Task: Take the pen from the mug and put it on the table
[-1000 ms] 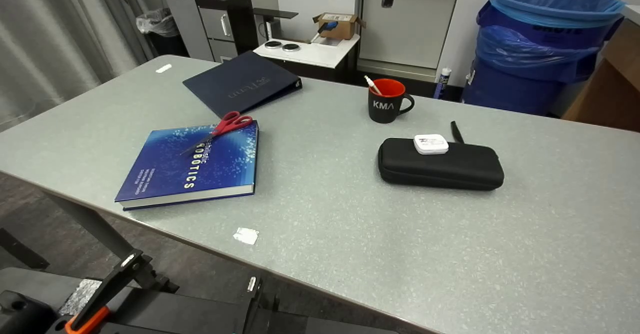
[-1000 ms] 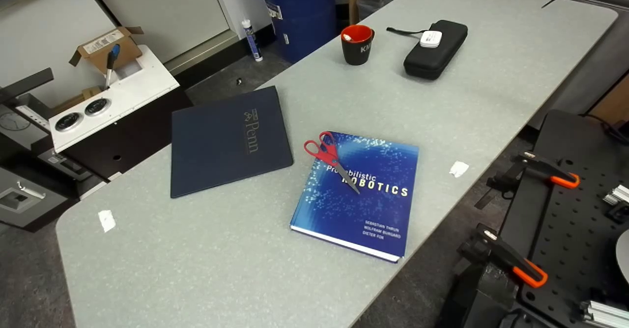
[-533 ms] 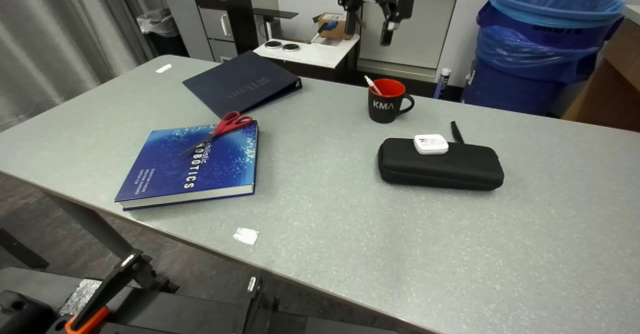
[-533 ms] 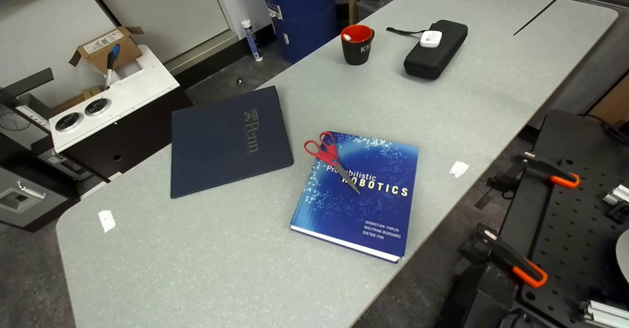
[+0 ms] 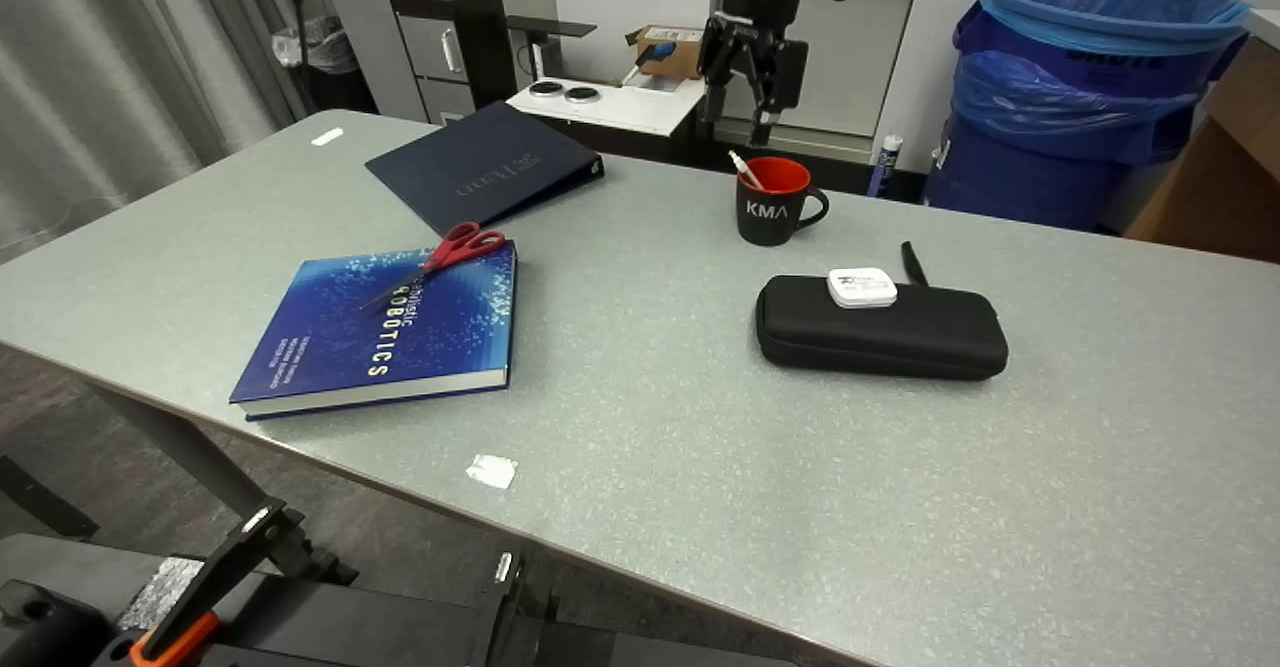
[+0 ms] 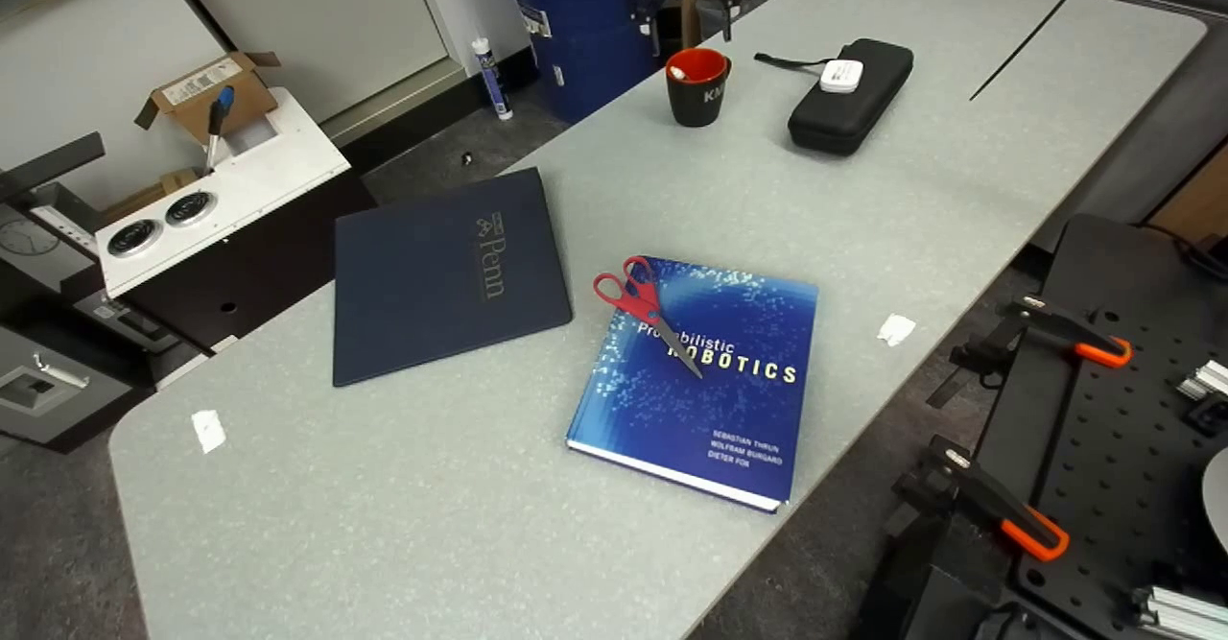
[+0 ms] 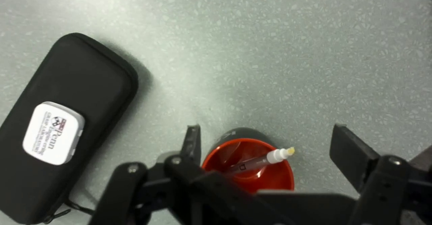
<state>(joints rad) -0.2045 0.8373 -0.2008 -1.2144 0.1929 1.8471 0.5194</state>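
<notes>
Leaning in mug [image 5: 768, 219], pen [image 7: 260, 162] below parted jaws

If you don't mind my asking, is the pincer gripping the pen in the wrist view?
No, the pincer stands wide open there, and the pen leans inside the mug.

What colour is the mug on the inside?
The mug is red inside; the wrist view, looking down into it, shows that best.

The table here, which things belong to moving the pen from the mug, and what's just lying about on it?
For the job: pen, mug holding it, table, open gripper.

Just lying about: black case, white box on it, navy binder, blue book, red scissors on top, white scraps.
</notes>
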